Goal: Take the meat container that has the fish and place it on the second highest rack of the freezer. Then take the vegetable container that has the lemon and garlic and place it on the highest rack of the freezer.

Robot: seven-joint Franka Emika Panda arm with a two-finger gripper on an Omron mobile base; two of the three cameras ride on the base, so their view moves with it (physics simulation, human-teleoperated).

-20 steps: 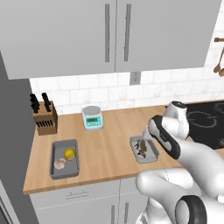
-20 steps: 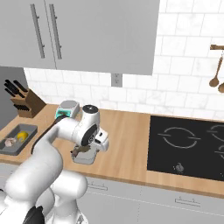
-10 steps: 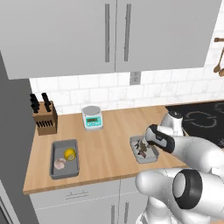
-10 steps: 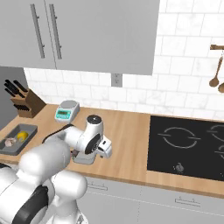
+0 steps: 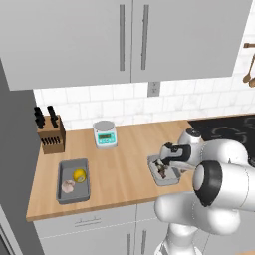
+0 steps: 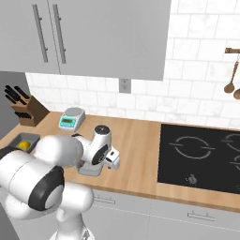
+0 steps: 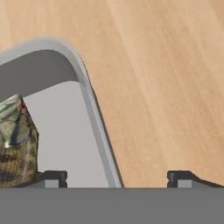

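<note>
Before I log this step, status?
Gripper open, fingers straddling wall of fish tray. Fish inside, tray on counter. Nothing in the way.

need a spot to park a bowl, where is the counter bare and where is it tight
Bare wood lies between the lemon and garlic tray and the fish tray, in front of the scale. Another bare strip runs between the fish tray and the cooktop. It is tight at the fish tray, where the tool straddles its rim, and around the knife block.
</note>
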